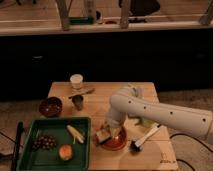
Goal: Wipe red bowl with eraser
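The red bowl (pixel 118 141) sits on the wooden table near its front edge, just right of the green tray. My gripper (pixel 105 133) comes down from the white arm (pixel 150 112) that reaches in from the right. It is shut on the eraser (pixel 103 136), a small block with a pale top and dark base. The eraser presses on the bowl's left rim and inner side. The arm hides the back part of the bowl.
A green tray (pixel 30 150) with grapes (pixel 45 142), a banana (pixel 75 133) and an orange fruit (pixel 65 151) lies front left. A maroon bowl (pixel 50 106), metal cup (pixel 78 102) and white cup (pixel 76 81) stand behind. A black-and-white brush (pixel 145 138) lies right of the red bowl.
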{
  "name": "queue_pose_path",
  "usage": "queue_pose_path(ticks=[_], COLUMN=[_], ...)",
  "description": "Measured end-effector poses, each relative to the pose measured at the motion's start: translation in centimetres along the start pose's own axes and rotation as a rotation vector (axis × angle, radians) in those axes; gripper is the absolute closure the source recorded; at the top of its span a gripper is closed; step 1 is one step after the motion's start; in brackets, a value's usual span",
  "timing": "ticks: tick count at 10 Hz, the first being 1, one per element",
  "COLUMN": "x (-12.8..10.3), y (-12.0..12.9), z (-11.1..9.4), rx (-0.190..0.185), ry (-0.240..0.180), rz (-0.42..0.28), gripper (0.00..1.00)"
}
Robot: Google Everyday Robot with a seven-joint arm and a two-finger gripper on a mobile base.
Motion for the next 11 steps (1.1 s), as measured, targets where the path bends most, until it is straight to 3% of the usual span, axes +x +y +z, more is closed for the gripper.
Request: queue_pose_path(ticks=[2,5,9,11], x=[1.0,5.0,7.8,6.9], y=[1.1,2.6,-0.4,-2.1], z=[-0.4,-1.2,-0.7,0.1], rx=[-0.011,-0.023,-0.012,-0.002], ry=[0.011,0.063,0.127,0.133], rz=[0.02,0.099,0.159,0.142], gripper=[1.0,1.0,1.0,1.0])
